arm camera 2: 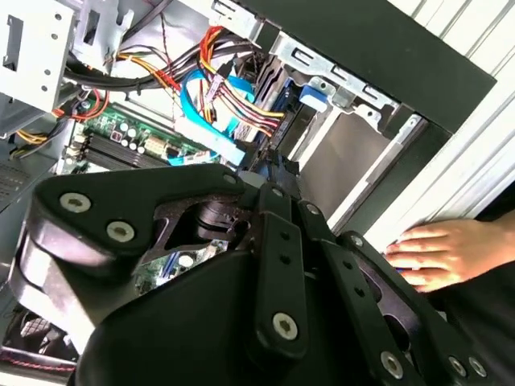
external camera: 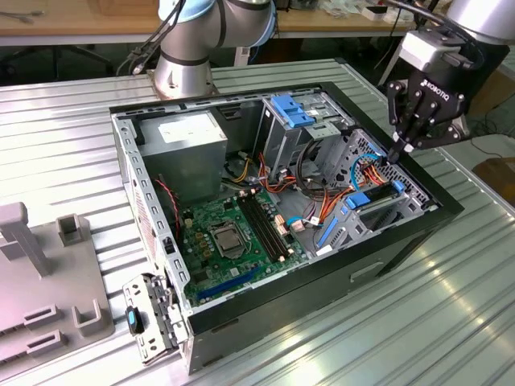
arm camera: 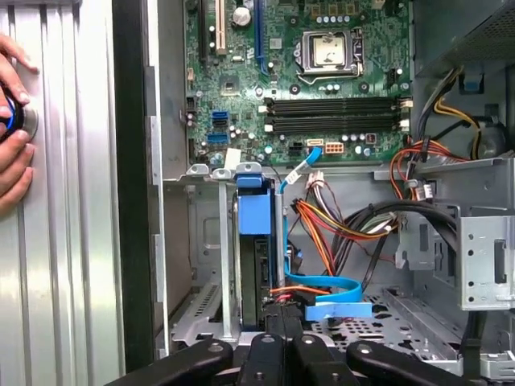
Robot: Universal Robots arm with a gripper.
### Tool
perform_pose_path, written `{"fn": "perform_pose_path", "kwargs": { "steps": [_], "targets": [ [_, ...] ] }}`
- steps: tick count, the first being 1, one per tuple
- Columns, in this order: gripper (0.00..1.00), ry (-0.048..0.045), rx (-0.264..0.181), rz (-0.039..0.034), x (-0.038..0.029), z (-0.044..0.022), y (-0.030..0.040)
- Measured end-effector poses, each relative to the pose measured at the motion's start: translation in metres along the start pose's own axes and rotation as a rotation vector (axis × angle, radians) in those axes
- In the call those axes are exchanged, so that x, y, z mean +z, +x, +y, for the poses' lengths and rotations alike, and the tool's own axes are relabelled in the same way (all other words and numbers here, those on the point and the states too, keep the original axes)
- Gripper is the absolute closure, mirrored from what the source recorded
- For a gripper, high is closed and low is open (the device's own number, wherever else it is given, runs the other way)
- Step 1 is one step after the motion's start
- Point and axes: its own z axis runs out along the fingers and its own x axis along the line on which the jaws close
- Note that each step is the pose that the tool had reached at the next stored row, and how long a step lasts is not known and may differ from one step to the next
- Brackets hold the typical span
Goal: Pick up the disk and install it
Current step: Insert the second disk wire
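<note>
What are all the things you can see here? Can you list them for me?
computer case: one, black and grey, lying open on the metal table
circuit board: one, green, on the case floor
power box: one, grey with a white label, back corner of the case
disk: one, blue-framed, standing in the drive bay by the case wall
cables: a bundle, orange, red, black and blue, beside the bay
plastic holders: grey, at the exterior view's left
hand: a person's, resting on the table beside the case
gripper: one, black, fingertips down at the drive bay
</note>
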Motion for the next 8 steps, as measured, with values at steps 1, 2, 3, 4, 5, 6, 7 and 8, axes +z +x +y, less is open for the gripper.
{"fn": "perform_pose_path", "kwargs": {
  "steps": [1, 2, 3, 4, 5, 6, 7, 8],
  "targets": [
    [0.89, -0.0037, 0.000, 0.0000, -0.0016, -0.0001, 0.0000],
    [0.89, -0.0075, 0.000, 0.0000, -0.0022, -0.0001, 0.0000],
    [0.88, -0.0076, 0.000, 0.0000, -0.0022, -0.0001, 0.0000],
    [0.88, -0.0076, -0.001, 0.0002, -0.0023, -0.0001, -0.0001],
    [0.76, -0.0076, -0.001, 0.0004, -0.0024, -0.0001, -0.0008],
    [0.70, -0.0075, -0.001, 0.0003, -0.0023, -0.0001, -0.0021],
    [0.70, -0.0075, -0.002, 0.0002, -0.0020, 0.0000, -0.0038],
    [0.64, -0.0075, -0.002, 0.0004, -0.0016, 0.0001, -0.0079]
  ]
}}
